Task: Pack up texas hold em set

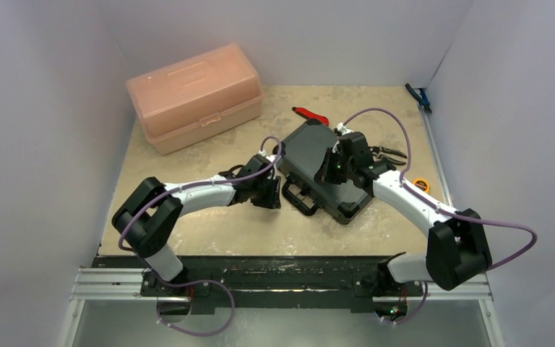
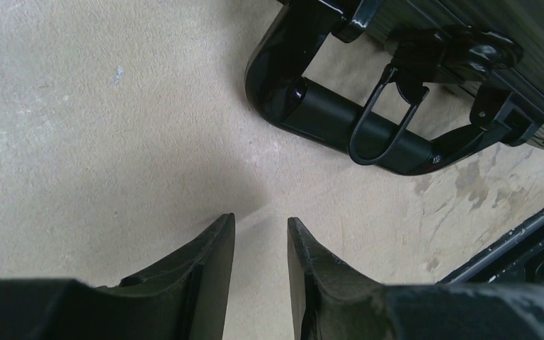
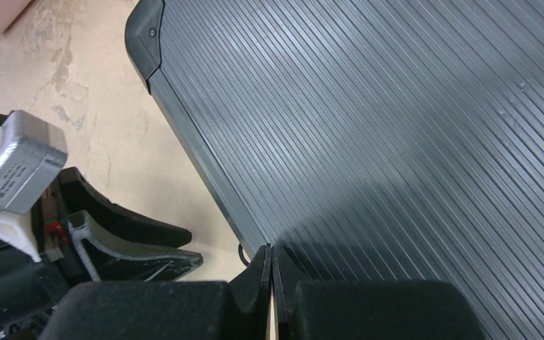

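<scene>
Although the briefcase [image 1: 307,148] lies with its lid down in the middle of the table [image 1: 209,231], a wire latch loop [image 2: 367,108] beside the handle [image 2: 333,113] hangs unfastened. Left gripper [image 2: 261,219]: jaws slightly apart, empty, low over the table just short of the handle. Right gripper [image 3: 270,255]: jaws together, at the lid's front edge; contact cannot be confirmed. Likely hazards: the thin loop slipping off the jaws, or the case sliding under a sideways push if the lid is not held down. Case: black, glossy hardware, finely ribbed lid, rounded corners; contents hidden.
</scene>
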Motion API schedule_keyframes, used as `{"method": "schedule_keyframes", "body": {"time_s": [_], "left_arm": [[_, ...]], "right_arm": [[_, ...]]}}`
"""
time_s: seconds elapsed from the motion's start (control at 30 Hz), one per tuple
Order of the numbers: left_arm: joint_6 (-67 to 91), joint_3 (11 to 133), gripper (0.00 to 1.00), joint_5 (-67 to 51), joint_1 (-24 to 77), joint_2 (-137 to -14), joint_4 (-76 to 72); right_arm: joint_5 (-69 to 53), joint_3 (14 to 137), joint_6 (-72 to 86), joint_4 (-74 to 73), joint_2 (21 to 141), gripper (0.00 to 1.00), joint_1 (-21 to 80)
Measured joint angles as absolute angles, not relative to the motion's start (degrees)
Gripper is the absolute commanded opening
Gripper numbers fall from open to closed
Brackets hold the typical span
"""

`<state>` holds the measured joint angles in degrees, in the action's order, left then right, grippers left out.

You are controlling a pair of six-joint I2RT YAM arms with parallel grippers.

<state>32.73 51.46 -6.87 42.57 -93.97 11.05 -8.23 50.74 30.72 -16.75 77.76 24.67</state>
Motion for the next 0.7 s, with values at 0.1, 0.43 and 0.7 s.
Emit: {"method": "schedule_keyframes", "body": {"time_s": [0.1, 0.43, 0.7], "left_arm": [[33.4, 51.9, 0.31, -7.0, 42.7, -95.5, 10.6], [33.9, 53.1, 0.3, -7.4, 42.9, -98.0, 9.9], [33.9, 55.4, 0.3, -8.0, 43.0, -100.1, 9.7]], "right_arm": [[-8.2, 50.7, 30.7, -16.8, 77.8, 0.03, 24.7], [-8.3, 50.8, 30.7, -16.7, 77.9, 0.01, 24.7], [-8.3, 50.8, 30.7, -16.7, 77.9, 0.0, 24.6]]}}
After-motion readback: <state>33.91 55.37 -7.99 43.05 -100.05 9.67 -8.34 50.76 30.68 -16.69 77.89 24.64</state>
